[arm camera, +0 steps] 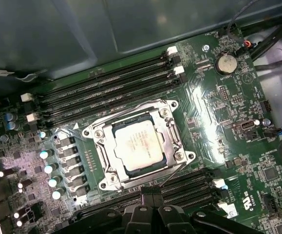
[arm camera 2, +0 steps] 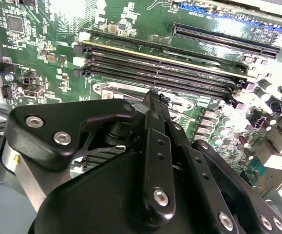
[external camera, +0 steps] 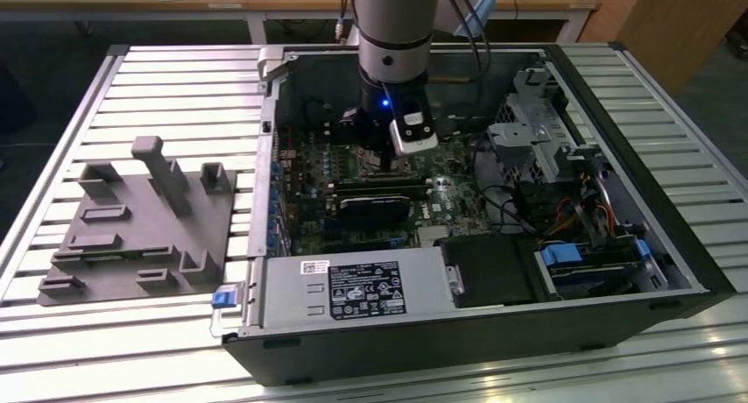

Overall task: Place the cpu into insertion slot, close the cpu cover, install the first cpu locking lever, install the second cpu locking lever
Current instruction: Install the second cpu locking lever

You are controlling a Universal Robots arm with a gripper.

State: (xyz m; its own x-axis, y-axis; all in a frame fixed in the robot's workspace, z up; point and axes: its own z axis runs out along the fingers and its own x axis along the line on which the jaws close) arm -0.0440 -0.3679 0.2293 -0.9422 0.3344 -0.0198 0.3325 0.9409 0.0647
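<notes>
Fingers (arm camera: pixel 144 199) look pressed together with nothing pinched between them. In both wrist views the black tips meet in one narrow point (arm camera 2: pixel 153 114). You have them hanging just beside one edge of the socket, above the board and near a second bank of memory slots (arm camera: pixel 189 187).

In the first wrist view, the cpu (arm camera: pixel 137 145) is seated flat in the insertion slot (arm camera: pixel 94 132), pale metal face up. The cpu cover (arm camera: pixel 172 141) lies down over it, and its silver frame rings the chip so the face shows through the window. Thin wire levers (arm camera: pixel 111 113) run along the frame edges; I cannot tell if they are hooked down.

Beyond the socket, long black memory slots (arm camera: pixel 106 92) run parallel to it. A row of small capacitors (arm camera: pixel 50 168) stands to one side, and a coin battery (arm camera: pixel 225 62) sits farther off on the green board.

In the exterior view, your arm (external camera: pixel 395 26) comes down from the upper middle of the frame into the open computer case (external camera: pixel 654 245). A black card (external camera: pixel 374 212) sits just below the fingers in the picture, and the power supply (external camera: pixel 350 289) lies along the case's lower edge. A grey fixture plate (external camera: pixel 140 236) rests on the slatted tabletop (external camera: pixel 175 79) at the exterior view's left, well apart from the case opening.
</notes>
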